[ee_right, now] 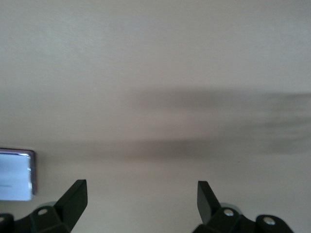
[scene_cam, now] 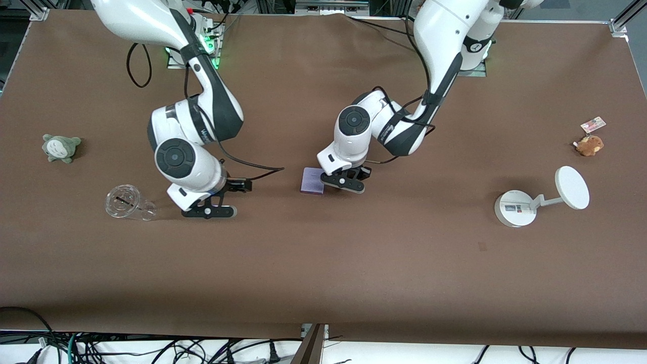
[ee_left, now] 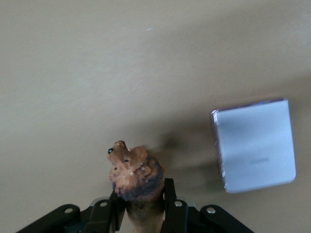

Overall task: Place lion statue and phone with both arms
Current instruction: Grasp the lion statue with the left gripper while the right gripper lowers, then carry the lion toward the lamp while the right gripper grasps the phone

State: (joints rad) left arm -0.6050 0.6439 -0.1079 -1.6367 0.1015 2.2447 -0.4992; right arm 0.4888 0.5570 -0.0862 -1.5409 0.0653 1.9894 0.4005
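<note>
The left claw (ee_left: pixel 141 213) is clamped on the lion (ee_left: pixel 136 174); in the left wrist view the maned head sticks out past the fingers (ee_left: pixel 169 204), which press on the body from both sides. In the front view this claw (scene_cam: pixel 344 183) sits low at the middle of the worktop (scene_cam: pixel 323 268), and the lion itself is hidden under it there. The phone (scene_cam: pixel 312 181) lies flat on the worktop just beside that claw, at its 9 o'clock in the front view, toward the right arm's end. It also shows in the left wrist view (ee_left: pixel 255 145), apart from the lion.

The right claw (scene_cam: pixel 210 211) hangs high over bare worktop, at about 9 o'clock from the phone in the front view. Its fingers (ee_right: pixel 73 199) are spread wide with nothing between them. A clear cup (scene_cam: pixel 126 203) stands upright just beside it, toward the right arm's end.

A grey-green plush (scene_cam: pixel 60 147) sits near the right arm's end. A white stand (scene_cam: pixel 541 198) and a brown plush (scene_cam: pixel 590 145) sit toward the left arm's end.
</note>
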